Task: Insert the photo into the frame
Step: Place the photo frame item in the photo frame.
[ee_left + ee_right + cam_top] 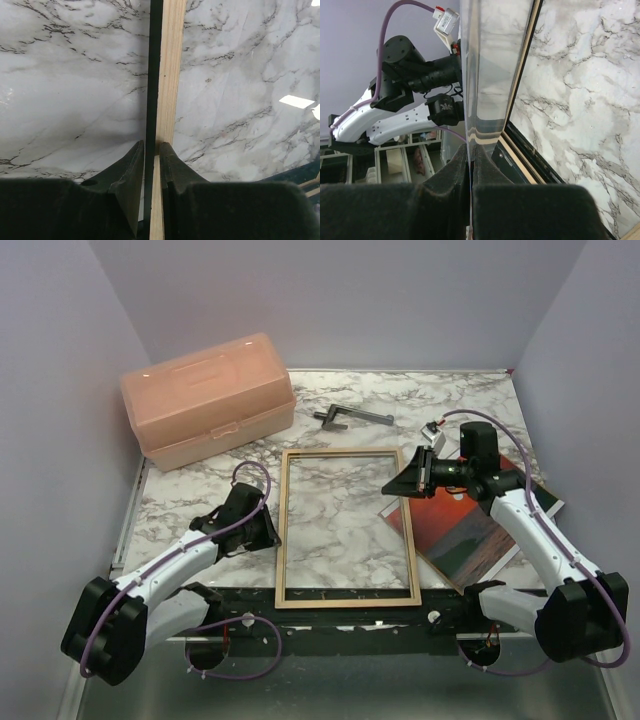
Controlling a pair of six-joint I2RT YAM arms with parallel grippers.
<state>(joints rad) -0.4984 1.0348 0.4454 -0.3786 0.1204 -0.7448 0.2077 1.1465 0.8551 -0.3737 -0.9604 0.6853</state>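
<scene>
At centre of the marble surface [440,400], the frame [345,598] lies flat, tan face up, long axis running away from the arm bases. L hand [268,530] pinches its left rail. R hand [395,483] is pressed shut on an edge of a clear sheet; the photo [465,535] lies red side up with a corner at the right rail, so the R arm is nearer & the move likely goes leftward.

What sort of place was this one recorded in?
Likely a lab robot cell: plain walls box in a marble-patterned table, with left arm and right arm mounted at its near edge.
</scene>
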